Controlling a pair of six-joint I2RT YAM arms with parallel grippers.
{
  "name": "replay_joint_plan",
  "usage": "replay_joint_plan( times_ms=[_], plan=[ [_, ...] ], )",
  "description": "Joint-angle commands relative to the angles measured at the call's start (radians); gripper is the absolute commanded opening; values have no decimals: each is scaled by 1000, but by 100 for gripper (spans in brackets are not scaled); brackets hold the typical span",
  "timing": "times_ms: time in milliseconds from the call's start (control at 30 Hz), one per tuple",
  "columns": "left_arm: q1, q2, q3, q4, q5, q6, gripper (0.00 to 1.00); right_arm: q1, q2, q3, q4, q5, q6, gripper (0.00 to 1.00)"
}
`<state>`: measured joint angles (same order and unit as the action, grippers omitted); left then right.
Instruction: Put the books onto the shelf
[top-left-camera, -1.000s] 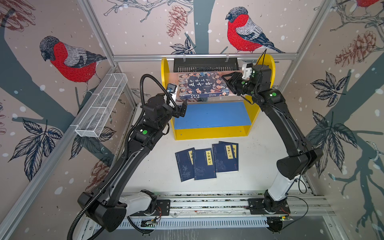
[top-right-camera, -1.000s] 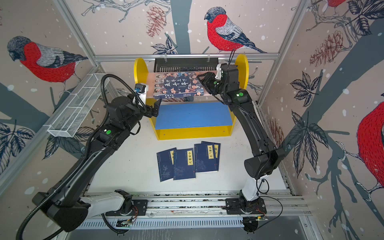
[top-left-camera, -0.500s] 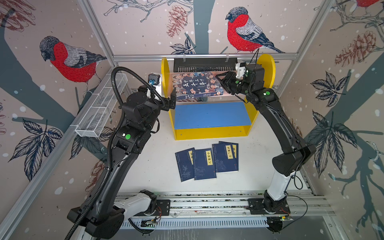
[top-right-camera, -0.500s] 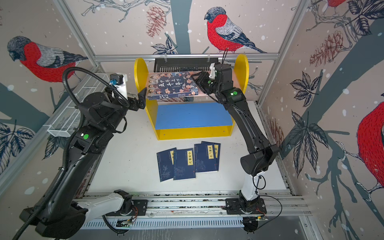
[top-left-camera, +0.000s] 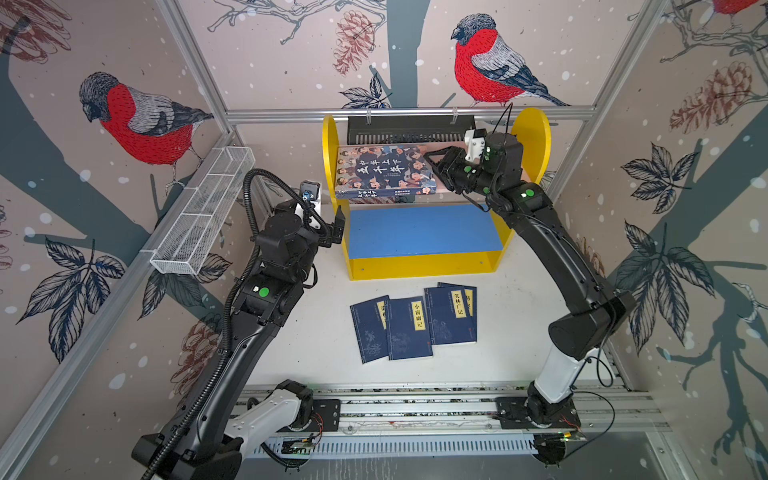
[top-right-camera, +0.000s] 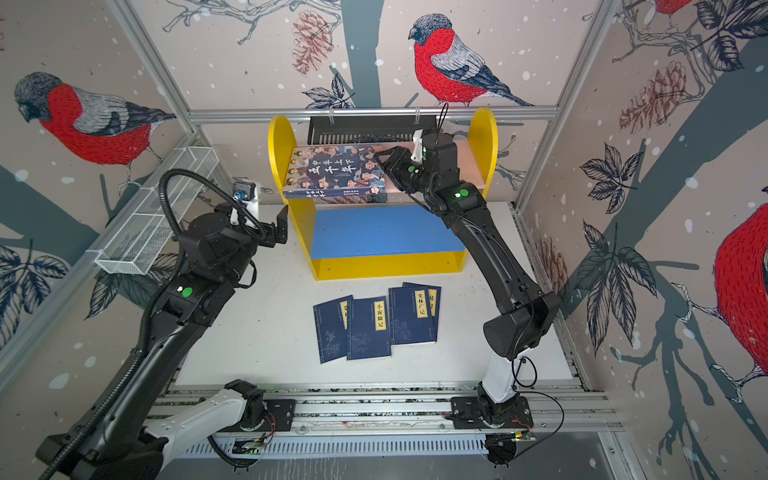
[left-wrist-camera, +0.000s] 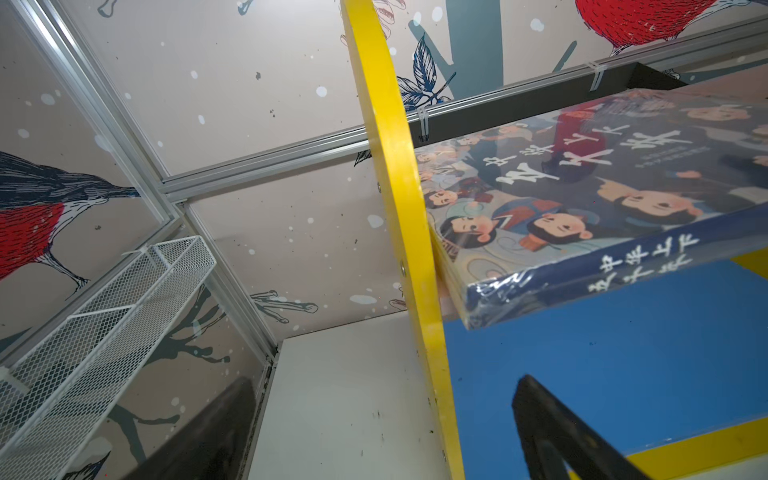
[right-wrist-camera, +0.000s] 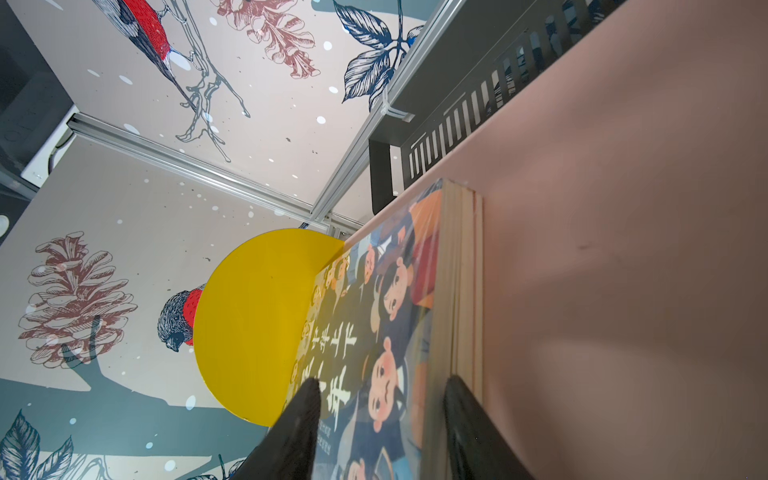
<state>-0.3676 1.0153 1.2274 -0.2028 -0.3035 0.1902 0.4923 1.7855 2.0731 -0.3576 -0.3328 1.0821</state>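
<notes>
SHELVING IN PROGRESS: The illustrated book (top-left-camera: 384, 172) lies flat, cover up, on the pink upper board (right-wrist-camera: 623, 249) of the shelf (top-left-camera: 424, 266), with its left end hard by the left yellow side panel (top-left-camera: 329, 158). Its long axis runs left to right along the board, and its spine faces the near edge.

The right gripper (top-left-camera: 434, 160) sits at the book's right end, so the book extends leftward from it. In the right wrist view its fingers (right-wrist-camera: 299, 424) bracket the page edges, one over the cover and the other low beside the pages. The jaws stand part-way apart, and the pictures do not settle whether they pinch the book or merely flank it.

The left gripper (top-left-camera: 336, 227) hangs spread wide and empty just outside the left panel, near the height of the pink upper board.

Four navy books (top-left-camera: 413, 322) wait on the white table (top-left-camera: 324, 353). They are fanned in an overlapping row just on the near side of the shelf, long axes running near to far, yellow labels up. They lie nearward and to the right of the left gripper, which looks the closer and freer arm for the next pickup. A clean exit for the right gripper would be straight to the right, along the book's length.
</notes>
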Motion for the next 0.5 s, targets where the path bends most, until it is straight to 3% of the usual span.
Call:
replay_joint_plan(
  times_ms=[0,467],
  plan=[
    [9,-10,-42,80,-35,-5,97,9,-13,-24,14,6,18,51],
    [15,72,0,164,-16,14,97,5,-14,-12,14,8,23,54]
  ],
)
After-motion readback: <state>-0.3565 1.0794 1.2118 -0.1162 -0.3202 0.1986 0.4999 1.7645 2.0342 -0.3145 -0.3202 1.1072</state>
